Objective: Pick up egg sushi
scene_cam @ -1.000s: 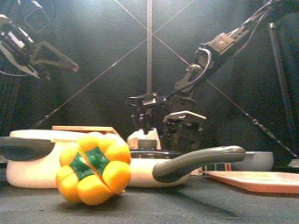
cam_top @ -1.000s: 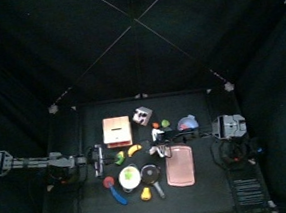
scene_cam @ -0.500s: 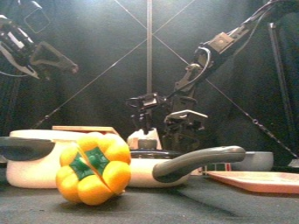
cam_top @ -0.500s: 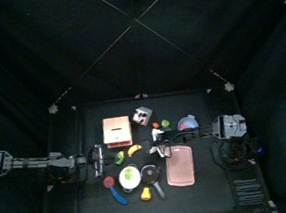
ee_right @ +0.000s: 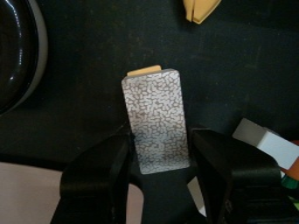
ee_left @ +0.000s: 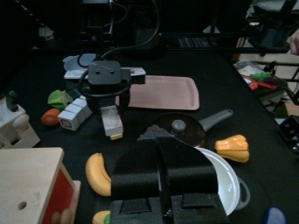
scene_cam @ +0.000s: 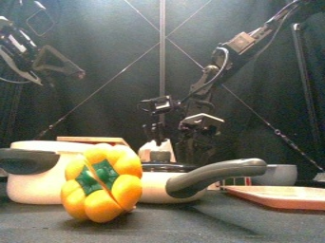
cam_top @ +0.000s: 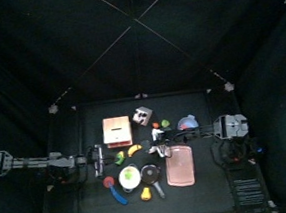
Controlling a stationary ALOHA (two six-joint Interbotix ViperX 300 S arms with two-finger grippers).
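The egg sushi (ee_right: 155, 122) is a speckled grey block with a tan end. It sits between my right gripper's (ee_right: 160, 137) two jaws, which press its long sides. In the left wrist view the right gripper (ee_left: 110, 107) points down with the sushi (ee_left: 114, 125) in its jaws, beside the pink tray (ee_left: 163, 92). In the top view it is at mid-table (cam_top: 160, 152). My left gripper (ee_left: 163, 168) is shut and empty, and hovers at the table's left (cam_top: 98, 162), beside the white pot.
A black pan (ee_left: 184, 131) lies by the pot, and a wooden box (cam_top: 115, 130) stands at the back left. A yellow pepper (scene_cam: 102, 182) stands at the front edge. Small toy foods (ee_left: 70, 109) and a banana (ee_left: 96, 171) lie around.
In the front view my right gripper has shifted slightly upward. The left arm has not moved.
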